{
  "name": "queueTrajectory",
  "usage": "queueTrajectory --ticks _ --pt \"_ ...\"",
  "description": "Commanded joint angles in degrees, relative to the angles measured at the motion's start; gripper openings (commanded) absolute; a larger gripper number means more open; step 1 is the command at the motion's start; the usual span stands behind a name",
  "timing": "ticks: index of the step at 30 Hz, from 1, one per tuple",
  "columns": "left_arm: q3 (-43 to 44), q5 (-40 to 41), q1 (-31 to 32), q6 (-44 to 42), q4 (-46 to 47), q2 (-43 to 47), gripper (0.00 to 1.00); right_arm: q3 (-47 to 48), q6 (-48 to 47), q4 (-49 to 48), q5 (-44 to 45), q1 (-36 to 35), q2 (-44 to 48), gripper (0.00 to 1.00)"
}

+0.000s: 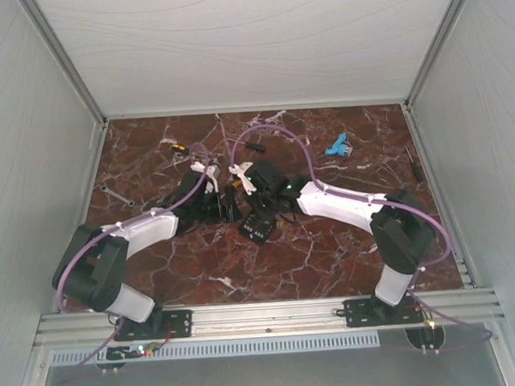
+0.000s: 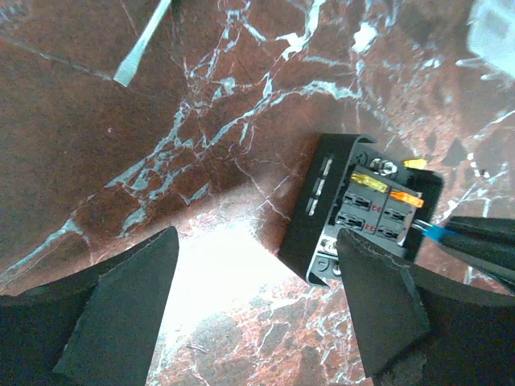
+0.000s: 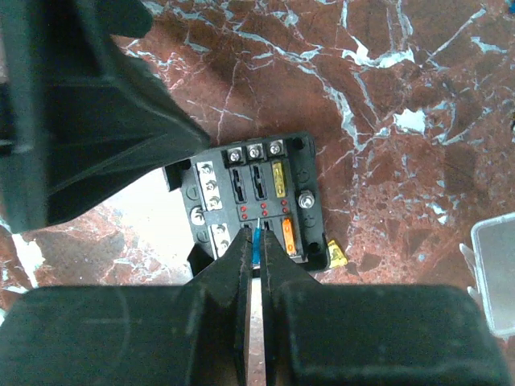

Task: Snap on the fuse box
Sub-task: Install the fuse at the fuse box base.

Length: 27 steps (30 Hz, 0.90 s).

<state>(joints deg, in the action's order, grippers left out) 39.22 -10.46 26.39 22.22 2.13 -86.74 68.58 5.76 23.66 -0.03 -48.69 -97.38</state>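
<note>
The fuse box (image 3: 241,189) is a small black square box lying open-topped on the marble table, also seen from above (image 1: 258,228) and in the left wrist view (image 2: 346,205). A yellow fuse (image 3: 279,178) and an orange fuse (image 3: 288,233) sit in its slots. My right gripper (image 3: 256,245) is shut on a blue fuse (image 3: 257,235), held upright just over a middle slot of the box. My left gripper (image 2: 256,241) is open just left of the box, with bare table between its fingers. Its right finger (image 2: 378,305) overlaps the box's near corner.
A loose yellow fuse (image 3: 336,257) lies beside the box. A clear lid (image 3: 495,273) rests to the right. A flat metal tool (image 2: 141,48), a wrench (image 1: 118,197), a blue part (image 1: 338,146) and a black screwdriver (image 1: 413,162) are scattered farther out. White walls enclose the table.
</note>
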Motion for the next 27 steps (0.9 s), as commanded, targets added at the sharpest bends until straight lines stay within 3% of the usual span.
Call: queueTrajectory --ticks 1,10,17,22,27 --pt "-3.6 -6.9 -2.5 4.9 7.7 5.2 0.81 4.7 -3.1 4.6 -0.7 0.0 -3.8 0.00" --pt "-17.8 -23.0 -11.7 16.8 22.7 12.9 0.87 11.5 -6.1 8.8 -2.5 -0.1 -10.2 0.00" --pt "-20.4 -25.4 -12.4 18.2 25.5 12.7 0.86 15.4 -8.2 11.7 -3.0 -0.2 -13.8 0.00" --pt "-20.7 -27.6 -12.4 19.6 28.0 10.2 0.80 17.1 -10.0 13.1 -4.0 -0.3 -15.6 0.00" --pt "-21.8 -29.8 -12.3 22.0 31.4 8.2 0.66 18.9 -12.1 15.2 -4.0 -0.4 -17.2 0.00"
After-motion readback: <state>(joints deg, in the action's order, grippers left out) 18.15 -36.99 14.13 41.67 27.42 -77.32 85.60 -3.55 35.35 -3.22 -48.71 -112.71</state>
